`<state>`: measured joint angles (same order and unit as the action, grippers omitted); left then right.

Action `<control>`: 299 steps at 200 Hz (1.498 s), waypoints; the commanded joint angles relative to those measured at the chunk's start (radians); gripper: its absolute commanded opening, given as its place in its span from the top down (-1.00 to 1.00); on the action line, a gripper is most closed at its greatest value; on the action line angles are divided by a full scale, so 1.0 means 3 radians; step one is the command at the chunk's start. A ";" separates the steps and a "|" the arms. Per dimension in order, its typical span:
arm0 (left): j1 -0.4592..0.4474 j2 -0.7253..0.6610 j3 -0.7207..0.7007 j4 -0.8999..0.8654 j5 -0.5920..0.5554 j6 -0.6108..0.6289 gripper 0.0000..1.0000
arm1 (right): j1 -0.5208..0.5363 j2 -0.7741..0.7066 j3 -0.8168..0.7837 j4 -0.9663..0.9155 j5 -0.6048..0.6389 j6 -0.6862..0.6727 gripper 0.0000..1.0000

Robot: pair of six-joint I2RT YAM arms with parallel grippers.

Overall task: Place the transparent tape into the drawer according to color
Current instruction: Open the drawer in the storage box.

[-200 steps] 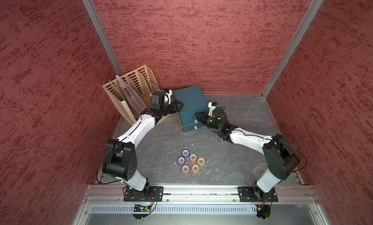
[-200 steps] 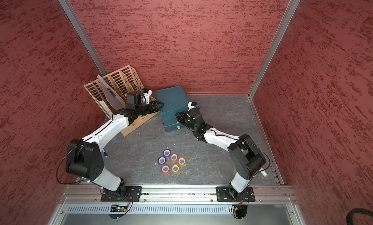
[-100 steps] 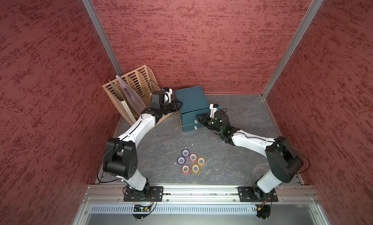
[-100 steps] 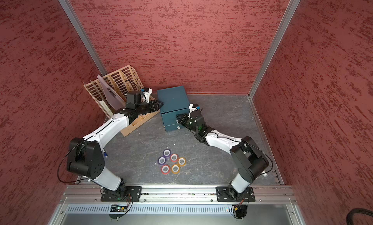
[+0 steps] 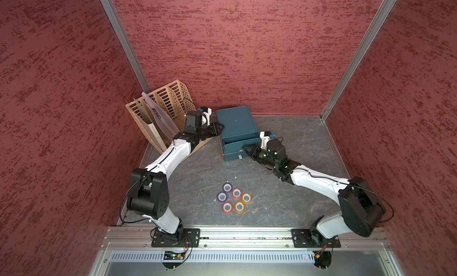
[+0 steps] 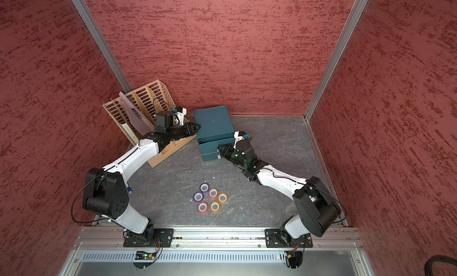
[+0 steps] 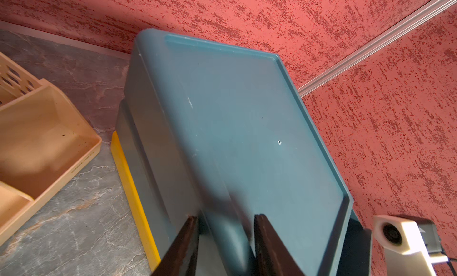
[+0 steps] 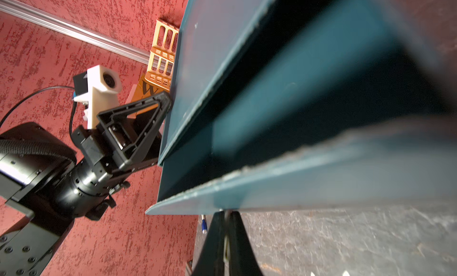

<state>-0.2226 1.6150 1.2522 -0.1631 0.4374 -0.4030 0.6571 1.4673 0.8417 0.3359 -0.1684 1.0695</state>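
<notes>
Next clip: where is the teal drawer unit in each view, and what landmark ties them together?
In both top views: drawer unit at the back wall, between the two arms' tips.
Left wrist: close up, its top fills the middle.
Right wrist: close up, seen from the front, a drawer open.
Shared landmark: beige file rack beside it, in all four.

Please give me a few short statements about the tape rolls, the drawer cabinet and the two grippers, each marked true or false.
1. All six tape rolls lie on the table. True.
2. The right gripper holds a purple roll. False: its jaws are shut on the front of the open drawer.
3. The left gripper has its jaws around an edge of the drawer cabinet. True.
4. Every drawer is closed. False: one is pulled partly out.
</notes>
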 commanded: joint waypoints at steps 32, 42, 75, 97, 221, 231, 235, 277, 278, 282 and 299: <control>0.0005 0.0114 -0.0002 -0.0131 -0.0070 0.0040 0.22 | 0.0215 -0.0322 -0.0106 -0.0348 0.0257 -0.0034 1.00; 0.0004 0.0114 -0.0002 -0.0126 -0.0065 0.0034 0.22 | 0.0254 -0.0344 -0.0123 -0.0375 0.0277 -0.0040 1.00; 0.0007 0.0103 -0.0002 -0.0137 -0.0078 0.0040 0.24 | 0.0374 -0.0419 -0.0153 -0.0495 0.0430 -0.0076 1.00; 0.0003 0.0103 -0.0002 -0.0137 -0.0078 0.0039 0.24 | 0.0416 -0.0452 -0.0156 -0.0554 0.0485 -0.0092 1.00; 0.0007 -0.0054 -0.0102 -0.0087 -0.0102 0.0032 -0.07 | 0.0526 -0.0664 -0.0150 -0.0958 0.0582 -0.0461 -0.55; 0.0011 -0.0100 -0.0127 -0.0049 -0.0091 0.0025 -0.18 | 0.0544 -0.0704 -0.0130 -0.1079 0.0585 -0.0559 -0.59; 0.0011 -0.0124 -0.0140 -0.0032 -0.0088 0.0024 -0.21 | 0.0552 -0.0717 -0.0118 -0.1144 0.0589 -0.0597 -0.61; 0.0024 -0.0486 -0.0223 -0.0026 -0.0129 0.0008 -0.55 | 0.0629 -0.1001 -0.0099 -0.1869 0.0699 -0.0944 -0.81; 0.0023 -0.0498 -0.0225 -0.0027 -0.0134 0.0011 -0.56 | 0.0630 -0.1011 -0.0100 -0.1888 0.0699 -0.0953 -0.82; 0.0025 -0.0537 -0.0231 -0.0041 -0.0141 0.0011 -0.59 | 0.0637 -0.1043 -0.0099 -0.1959 0.0707 -0.0980 -0.85; 0.0054 -0.0693 -0.0270 -0.0087 -0.0145 0.0018 -0.74 | 0.0662 -0.1175 -0.0093 -0.2256 0.0725 -0.1069 -0.97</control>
<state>-0.2211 1.4883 1.1862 -0.1783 0.4072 -0.4072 0.8383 1.1713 0.7918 -0.1608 0.0067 0.8307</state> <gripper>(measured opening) 0.830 0.957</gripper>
